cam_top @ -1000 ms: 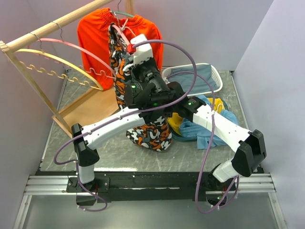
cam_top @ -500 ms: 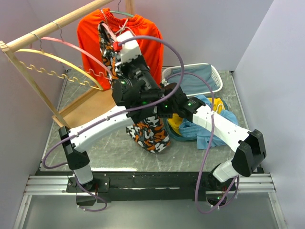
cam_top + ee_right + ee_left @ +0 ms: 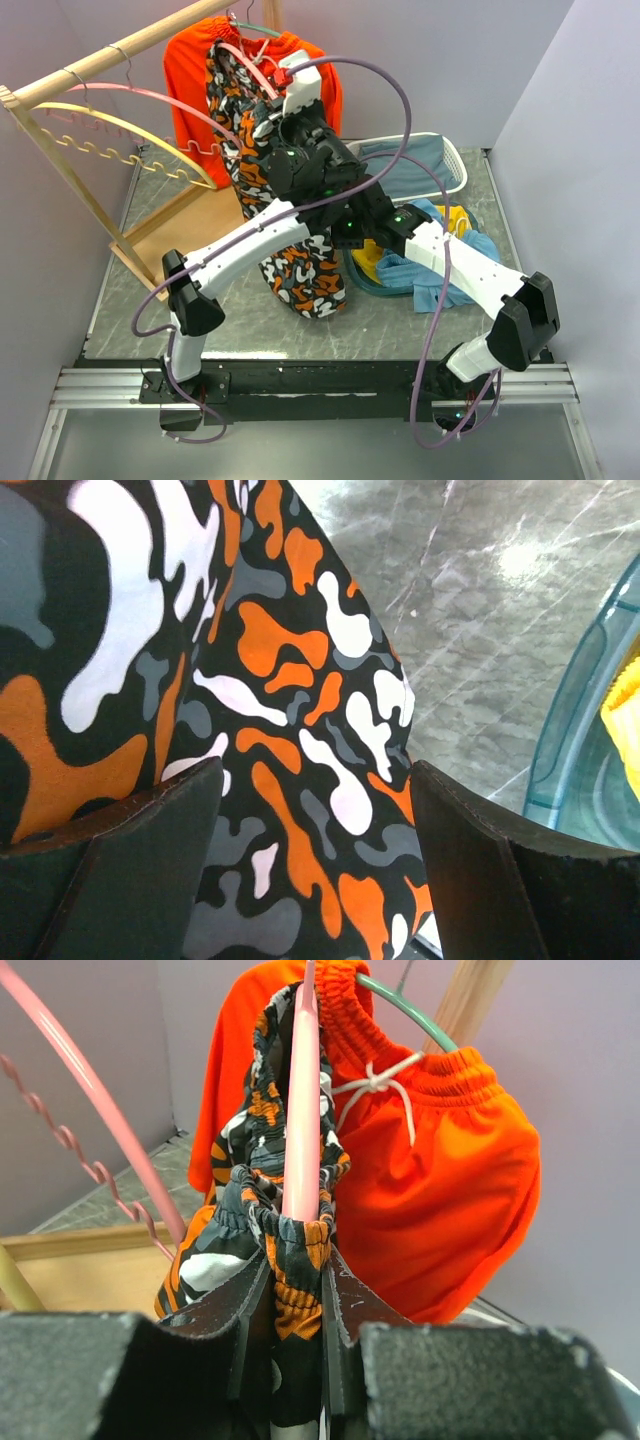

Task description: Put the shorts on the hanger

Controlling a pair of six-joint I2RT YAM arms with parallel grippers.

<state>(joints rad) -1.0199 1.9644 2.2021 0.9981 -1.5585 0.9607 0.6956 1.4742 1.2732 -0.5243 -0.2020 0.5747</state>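
Shorts (image 3: 295, 275) threaded on pink hanger (image 3: 302, 1110) — left fingers (image 3: 225, 1312) pinched waistband; right fingers (image 3: 470, 850) spread wide — hanging fabric between.

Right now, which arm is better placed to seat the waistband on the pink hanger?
Left. The left gripper clamps the shorts waistband right at the hanger; the right gripper is open, lower beside the cloth.
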